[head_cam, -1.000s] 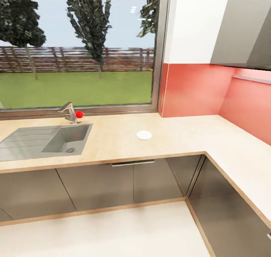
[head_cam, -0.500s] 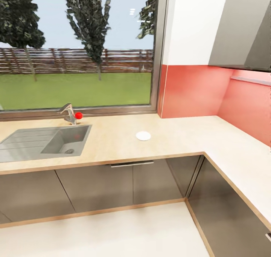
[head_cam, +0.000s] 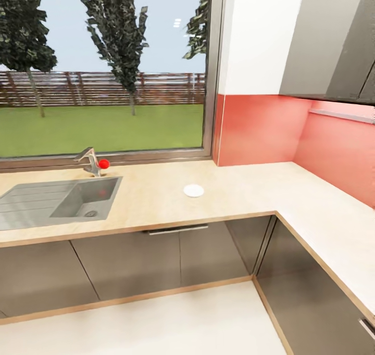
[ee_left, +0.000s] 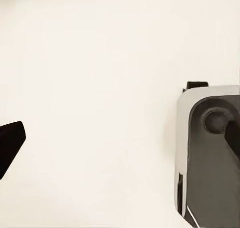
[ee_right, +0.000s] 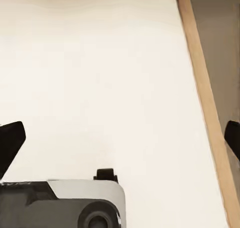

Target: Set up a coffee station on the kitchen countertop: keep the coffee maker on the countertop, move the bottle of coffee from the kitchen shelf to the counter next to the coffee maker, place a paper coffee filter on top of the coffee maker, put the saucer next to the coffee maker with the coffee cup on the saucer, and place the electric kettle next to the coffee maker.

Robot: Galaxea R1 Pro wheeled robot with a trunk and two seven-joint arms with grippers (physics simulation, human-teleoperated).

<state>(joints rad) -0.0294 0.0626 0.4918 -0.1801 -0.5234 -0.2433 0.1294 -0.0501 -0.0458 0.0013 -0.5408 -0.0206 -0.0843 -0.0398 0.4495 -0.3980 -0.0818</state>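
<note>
Ahead, flat round white saucer (head_cam: 193,190) on wood-look kitchen countertop (head_cam: 156,199); both end effectors' spread unreadable.

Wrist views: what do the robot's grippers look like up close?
The left gripper shows two plain matte-black fingertips, wedge-shaped. The right gripper shows two such fingertips. No cables or markings are visible. Nearby sits a rounded pale-grey shell with a dark grey inset and a round knob, seemingly robot bodywork.
</note>
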